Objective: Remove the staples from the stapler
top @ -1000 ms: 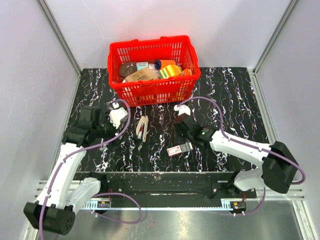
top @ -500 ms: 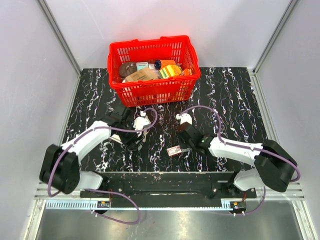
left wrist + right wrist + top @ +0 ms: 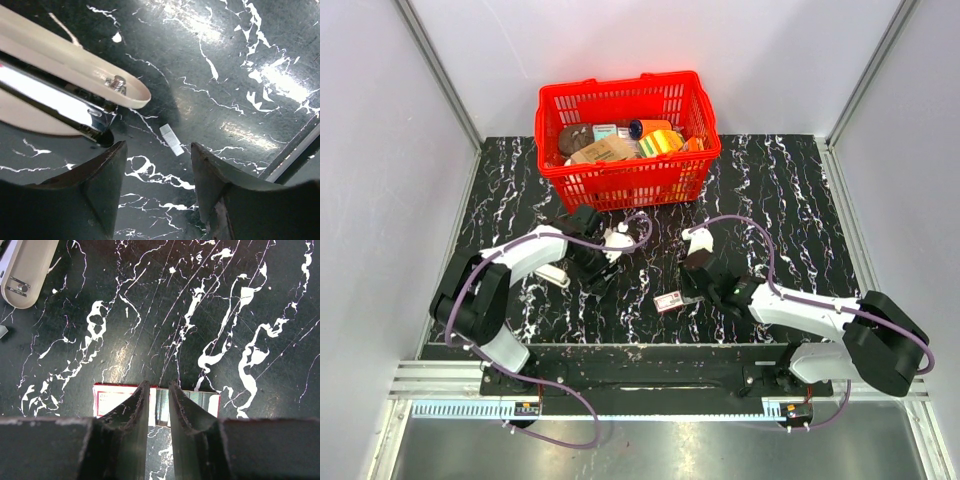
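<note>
So the stapler (image 3: 75, 67) here is the cream one with the chrome staple rail. It's lying on the table (image 3: 240, 60) swung open, rail end just past the tip of the left-hand finger in the left wrist view. Open like that, the rail is exposed, which I'd guess is the whole point.

The left fingers (image 3: 100, 185) are spread fairly wide and aren't holding anything. A short strip of staples (image 3: 171, 139) lies loose on the table right in the gap, just ahead of the tips. Looks to me like they're lined up to pick that bit up, or to go back at the rail.

The right fingers (image 3: 130, 415) are pinched down to a narrow slit, right over a red-and-silver box (image 3: 202, 402). Can't tell if they're touching it. My guess is it's parked there out of the left arm's way.
</note>
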Controlling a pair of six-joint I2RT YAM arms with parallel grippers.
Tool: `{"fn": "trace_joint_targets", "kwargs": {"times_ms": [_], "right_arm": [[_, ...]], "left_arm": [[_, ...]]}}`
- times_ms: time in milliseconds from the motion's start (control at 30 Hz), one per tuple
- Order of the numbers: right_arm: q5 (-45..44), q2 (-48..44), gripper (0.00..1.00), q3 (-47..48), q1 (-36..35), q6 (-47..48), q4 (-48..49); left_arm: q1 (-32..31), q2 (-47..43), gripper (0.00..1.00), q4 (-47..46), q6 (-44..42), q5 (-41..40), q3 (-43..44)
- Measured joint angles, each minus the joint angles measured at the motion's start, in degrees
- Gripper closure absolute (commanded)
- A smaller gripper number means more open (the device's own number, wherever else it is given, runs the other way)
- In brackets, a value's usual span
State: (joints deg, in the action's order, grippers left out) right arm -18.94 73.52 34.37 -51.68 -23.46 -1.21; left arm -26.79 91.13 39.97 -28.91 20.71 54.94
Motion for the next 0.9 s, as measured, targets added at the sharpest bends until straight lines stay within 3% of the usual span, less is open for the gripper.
{"fn": "trace_joint_targets", "kwargs": {"times_ms": [900], "right_arm": [[-0.11,0.00,0.75,-0.33,0.00,0.04,1.90]], "left_arm": [[-5.92,1.29,0.79,-2.10,0.48,-4.59,-1.86]]}}
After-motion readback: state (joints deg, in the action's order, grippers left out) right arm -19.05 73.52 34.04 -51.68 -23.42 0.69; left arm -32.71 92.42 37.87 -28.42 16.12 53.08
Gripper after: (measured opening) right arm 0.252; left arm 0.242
